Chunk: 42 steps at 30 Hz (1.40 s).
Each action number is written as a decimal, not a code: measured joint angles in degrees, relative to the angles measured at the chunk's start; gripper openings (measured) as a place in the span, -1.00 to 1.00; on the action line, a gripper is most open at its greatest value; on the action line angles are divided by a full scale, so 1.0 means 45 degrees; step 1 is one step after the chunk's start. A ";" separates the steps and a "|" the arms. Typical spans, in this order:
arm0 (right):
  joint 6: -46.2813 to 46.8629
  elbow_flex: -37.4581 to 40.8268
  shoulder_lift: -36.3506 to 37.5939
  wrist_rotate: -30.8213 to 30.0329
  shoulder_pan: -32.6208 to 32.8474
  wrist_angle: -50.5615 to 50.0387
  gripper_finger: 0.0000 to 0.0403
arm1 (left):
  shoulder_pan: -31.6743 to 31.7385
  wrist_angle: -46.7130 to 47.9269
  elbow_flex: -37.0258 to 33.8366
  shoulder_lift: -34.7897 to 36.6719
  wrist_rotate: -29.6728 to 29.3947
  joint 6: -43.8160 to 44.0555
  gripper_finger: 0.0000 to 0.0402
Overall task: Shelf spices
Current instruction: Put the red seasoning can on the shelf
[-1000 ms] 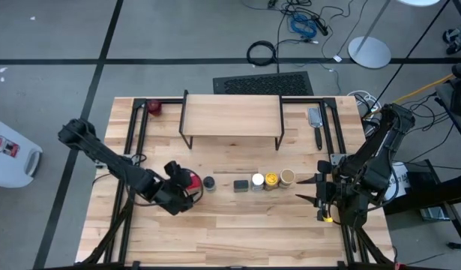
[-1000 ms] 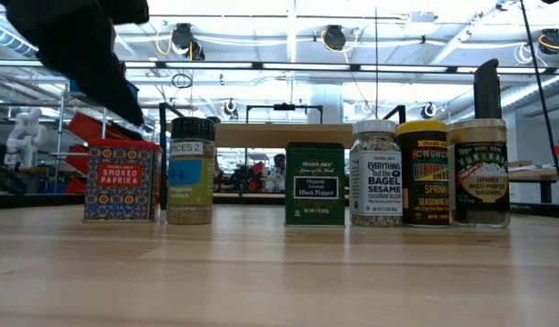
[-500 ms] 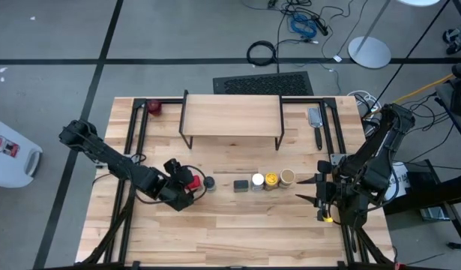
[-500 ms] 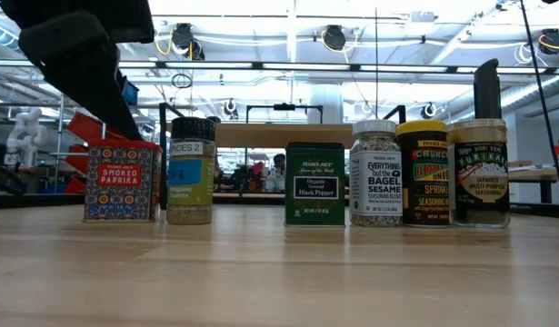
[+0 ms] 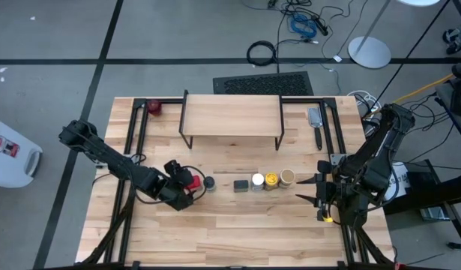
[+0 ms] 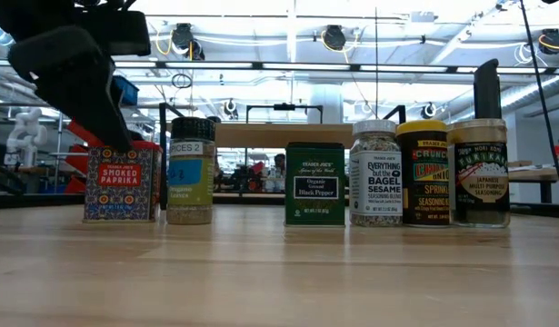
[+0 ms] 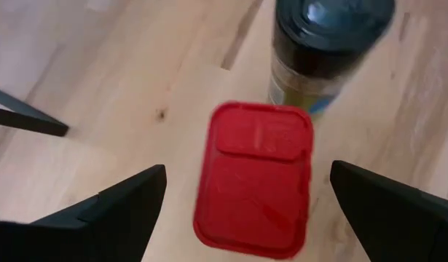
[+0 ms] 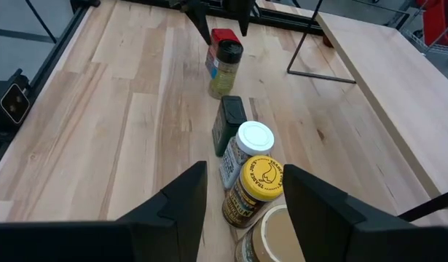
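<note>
Smoked paprika tin [image 7: 254, 180], red and square, stands at the nine o'clock end of the spice row on the table [image 5: 237, 232], and the left gripper [image 7: 247, 195] is right above it, fingers spread wide with one either side of the lid, neither touching. Just beside the tin, towards three o'clock, comes the dark-capped jar [image 6: 190, 170], then a gap, then the black pepper tin [image 6: 315, 183], the bagel sesame jar [image 6: 375, 173], the yellow-topped jar [image 5: 271, 179] and the tan-topped jar [image 5: 287, 177]. At twelve o'clock the shelf [image 5: 232, 115] stands bare. Over at three o'clock, the right gripper [image 8: 242, 198] hangs open, facing down the row.
</note>
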State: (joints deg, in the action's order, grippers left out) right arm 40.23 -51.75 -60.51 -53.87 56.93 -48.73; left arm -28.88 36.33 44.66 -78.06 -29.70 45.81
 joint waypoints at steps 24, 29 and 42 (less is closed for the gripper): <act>-0.0001 0.0000 0.0000 -0.0005 0.0004 0.0010 -0.17 | 0.0129 -0.0646 0.0000 -0.0409 0.0608 -0.0607 0.62; -0.0001 0.0000 0.0000 -0.0002 0.0004 0.0010 -0.17 | 0.0261 -0.0658 0.0000 -0.0953 0.0710 -0.0628 0.55; 0.0001 0.0000 0.0000 0.0000 0.0002 0.0053 -0.17 | 0.0340 -0.0769 0.0084 -0.1568 0.1309 -0.0763 0.53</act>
State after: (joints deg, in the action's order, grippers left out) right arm 40.24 -51.75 -60.51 -53.87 56.94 -48.49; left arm -27.35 32.87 45.04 -85.12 -23.81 42.37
